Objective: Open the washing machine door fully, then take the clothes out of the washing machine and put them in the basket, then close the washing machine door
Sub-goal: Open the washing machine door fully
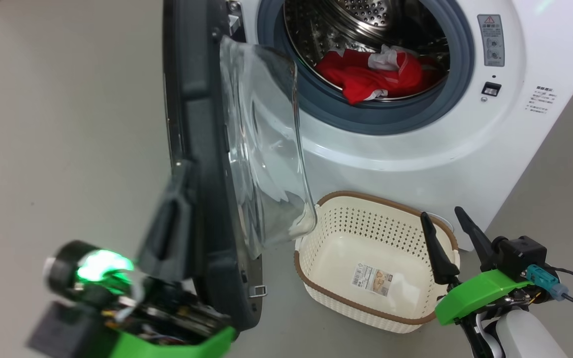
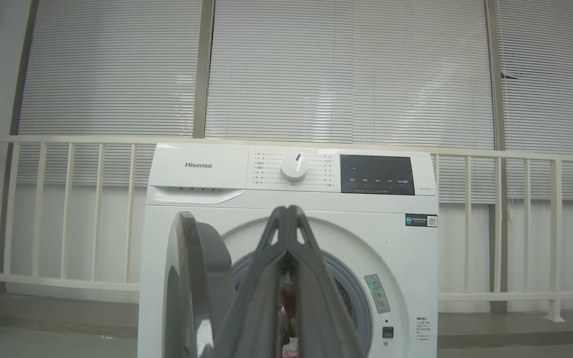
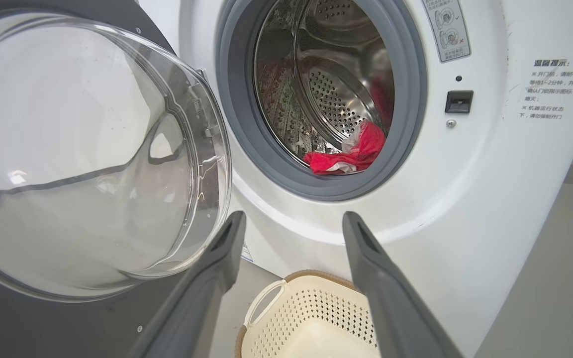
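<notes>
Holding the left gripper (image 2: pixel 290 219) pressed together on nothing discernible, pointing at the washing machine (image 2: pixel 366 209), with the washing machine door (image 1: pixel 202 124) standing edge-on just beside it, roughly halfway open. Carrying the right gripper (image 1: pixel 440 213) spread wide and empty above the basket (image 1: pixel 366 219), itself sitting on the floor near the washer's front.

Judging the door as stiff, hinged and fairly heavy, its glossy rim probably slippery to pinch. Leaning toward pushing on the rim's free edge rather than clamping it, and staying off the clear glass bowl (image 1: pixel 266 149).

Reading the clothes (image 1: pixel 366 82), lying low in the steel drum (image 1: pixel 366 20) just behind the grey gasket (image 1: pixel 366 119), as soft, light and floppy. Favouring a pinch on a raised fold at the front of the heap, and expecting trailing ends to drag over the gasket.

Failing to settle any contact between the left gripper and the door, given the blur in the head view. Losing the door's top past the frame edge. Not making out the number of garments, nor anything behind the heap.
</notes>
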### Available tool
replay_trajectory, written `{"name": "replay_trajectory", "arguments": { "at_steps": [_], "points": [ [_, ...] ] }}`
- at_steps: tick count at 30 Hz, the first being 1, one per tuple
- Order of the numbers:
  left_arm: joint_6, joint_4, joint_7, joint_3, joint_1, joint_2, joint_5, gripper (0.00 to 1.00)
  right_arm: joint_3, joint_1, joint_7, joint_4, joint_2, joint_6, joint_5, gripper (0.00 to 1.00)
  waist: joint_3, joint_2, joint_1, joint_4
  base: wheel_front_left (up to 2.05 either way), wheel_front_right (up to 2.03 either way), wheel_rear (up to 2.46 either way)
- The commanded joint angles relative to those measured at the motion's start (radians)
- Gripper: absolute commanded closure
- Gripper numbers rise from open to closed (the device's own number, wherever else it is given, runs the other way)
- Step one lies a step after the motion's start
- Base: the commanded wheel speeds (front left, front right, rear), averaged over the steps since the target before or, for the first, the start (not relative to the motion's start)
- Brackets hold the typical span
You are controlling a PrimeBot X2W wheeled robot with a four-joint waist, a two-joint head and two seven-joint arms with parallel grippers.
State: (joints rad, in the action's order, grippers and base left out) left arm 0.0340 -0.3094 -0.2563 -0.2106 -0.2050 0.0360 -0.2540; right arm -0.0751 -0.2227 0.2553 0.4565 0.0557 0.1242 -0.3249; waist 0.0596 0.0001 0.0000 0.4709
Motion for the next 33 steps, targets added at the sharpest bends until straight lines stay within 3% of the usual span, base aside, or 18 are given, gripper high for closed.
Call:
{"name": "replay_trajectory", "arguments": {
  "at_steps": [1,8,14,22,33],
  "points": [
    [0.011,-0.010,0.015,-0.007,-0.021,0.014,-0.002,1.00,-0.023,0.003,0.006,-0.019,-0.005,0.007,-0.011,0.00,0.001,-0.0001,0.0000,-0.004,0.00,0.00,0.00],
    [0.027,0.105,0.102,-0.107,-0.007,0.015,-0.059,1.00,-0.024,-0.001,0.006,-0.014,-0.005,0.007,-0.012,0.00,0.014,-0.0001,0.0000,-0.015,0.00,0.00,0.00],
    [0.018,0.209,0.145,-0.125,-0.002,0.015,-0.079,1.00,-0.025,-0.005,0.006,-0.012,-0.005,0.007,-0.011,0.00,0.024,-0.0001,0.0000,-0.023,0.00,0.00,0.00],
    [-0.028,0.287,0.173,-0.115,-0.005,0.015,-0.099,1.00,-0.011,-0.005,0.006,-0.008,-0.005,0.007,-0.003,0.00,0.036,-0.0001,0.0000,-0.021,0.00,0.00,0.00],
    [-0.086,0.291,0.202,-0.091,0.000,0.022,-0.096,1.00,-0.004,0.001,0.006,-0.003,-0.005,0.007,0.008,0.00,0.050,-0.0001,0.0000,0.025,0.00,0.00,0.00]
  ]
}}
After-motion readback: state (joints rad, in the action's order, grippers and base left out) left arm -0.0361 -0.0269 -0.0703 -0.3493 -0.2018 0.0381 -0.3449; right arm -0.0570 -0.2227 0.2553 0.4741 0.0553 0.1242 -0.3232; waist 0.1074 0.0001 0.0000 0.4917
